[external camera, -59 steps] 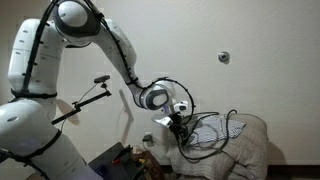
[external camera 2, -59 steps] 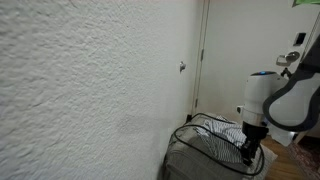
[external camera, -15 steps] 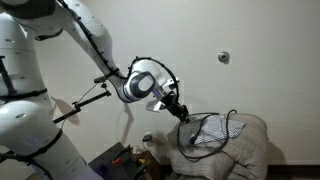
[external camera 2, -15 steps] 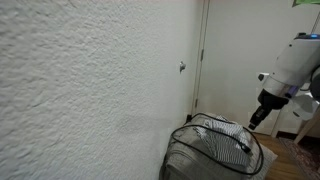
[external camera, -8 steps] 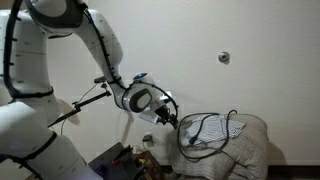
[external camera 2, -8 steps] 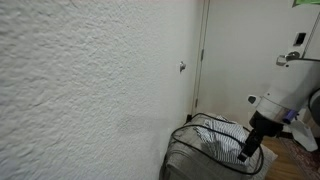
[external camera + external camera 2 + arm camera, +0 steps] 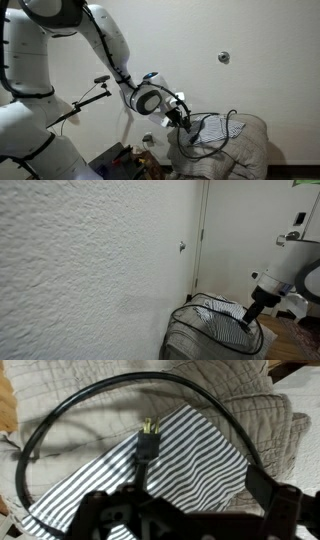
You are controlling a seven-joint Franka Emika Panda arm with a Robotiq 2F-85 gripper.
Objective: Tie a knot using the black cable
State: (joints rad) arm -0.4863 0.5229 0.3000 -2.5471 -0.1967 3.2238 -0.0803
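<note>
Currently we have the gripper [image 7: 185, 512] hovering just above the quilted cushion [image 7: 235, 390], looking straight down at it. Its fingers [image 7: 98, 512] stand wide apart, one at each lower corner of the wrist view, and nothing lies between them.

The black cable [image 7: 140, 377] rests on the cushion in a broad open arc. Its free end, a pronged plug [image 7: 147, 445], lies inside that arc on a striped cloth [image 7: 205, 455], close ahead of the gripper.

We judge the step in hand to be picking up the free end so that it can be passed through a loop. To do this well:

1. We centre the open jaws over the cord just behind the plug, with the fingers set across the cord's run.
2. We descend slowly. The cushion is soft and will yield, and the cloth may be pinched along with the cord.
3. We close fully, since the cord is far thinner than the jaw opening.
4. We lift gently so that the existing arc stays open.
</note>
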